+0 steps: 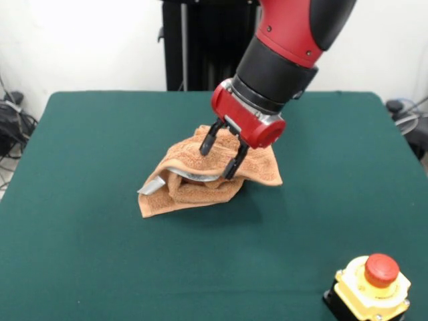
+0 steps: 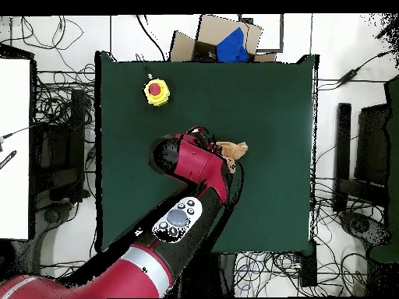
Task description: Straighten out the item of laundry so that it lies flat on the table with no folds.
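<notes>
The light orange-tan towel lies crumpled in a folded heap near the middle of the dark green table. A flat white-grey object sticks out at its left. My gripper hangs tilted over the heap's top. Its two black fingers are spread apart and reach down to the upper fold, holding nothing. In the overhead view my red arm covers most of the towel. Only a small tan part shows on the table, and the gripper's tips are hidden there.
A yellow box with a red stop button stands at the near right corner in the front view. It also shows in the overhead view. A cardboard box with a blue item sits beyond the table's edge. Cables lie around the table.
</notes>
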